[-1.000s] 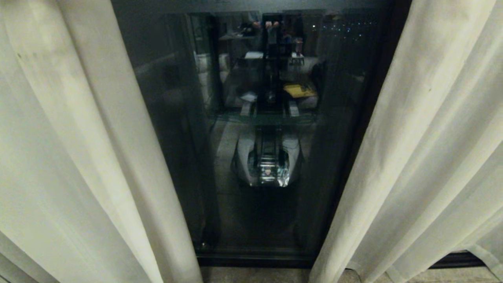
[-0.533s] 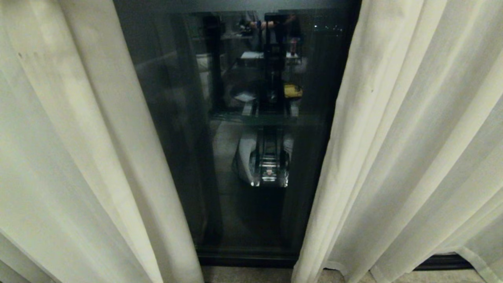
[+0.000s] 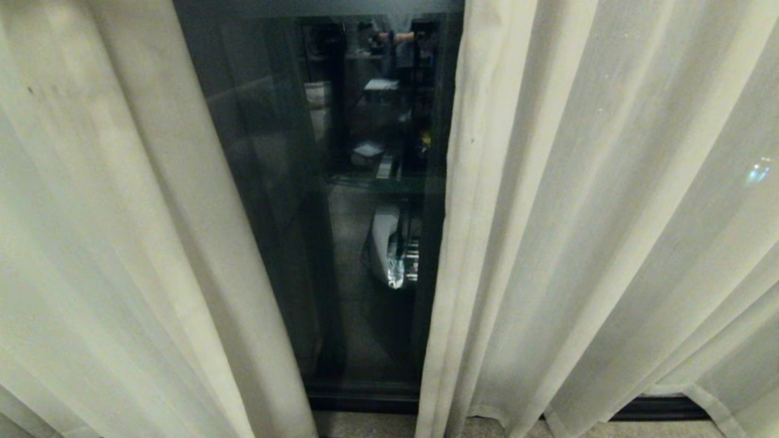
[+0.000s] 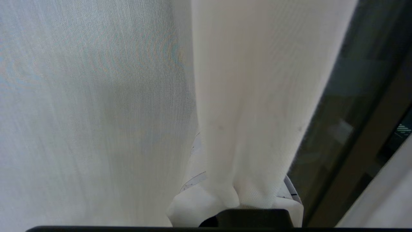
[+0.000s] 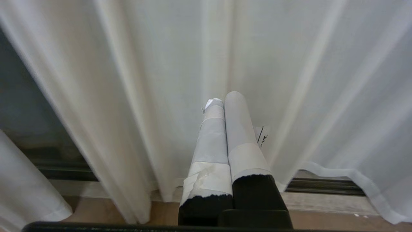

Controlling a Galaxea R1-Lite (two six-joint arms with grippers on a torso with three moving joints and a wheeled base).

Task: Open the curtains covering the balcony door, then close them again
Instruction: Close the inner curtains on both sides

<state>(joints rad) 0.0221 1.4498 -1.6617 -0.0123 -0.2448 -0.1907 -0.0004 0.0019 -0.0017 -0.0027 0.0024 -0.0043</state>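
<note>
Curtains (image 3: 608,231) hang on both sides of the balcony door (image 3: 341,243), and from the head camera I read the closing half of the job as under way: only a narrow strip of dark reflective glass shows between the right-hand drape's hemmed edge and the left-hand drape (image 3: 109,243). To finish well, I judge the gap must be shut from top to floor, so I want the leading edges to meet or overlap rather than leave a slit near the dark bottom rail (image 3: 365,401). Fabric like this is light and will swing and bunch, so a slow, level pull along the track should serve better than a tug, which could drag the hem sideways on the floor (image 3: 365,426) and leave the folds uneven. On the left wrist camera, my left pincer (image 4: 236,201) is clamped on a thick fold of the sheer curtain, the cloth pinched between taped fingers (image 4: 193,206) right beside the door frame; I would hold that pinch firm and carry it towards the other drape without twisting it. On the right wrist camera, my right pincer (image 5: 223,100) points at the sheer folds with its two taped fingers pressed together, though I cannot tell whether the tips touch the cloth.
</note>
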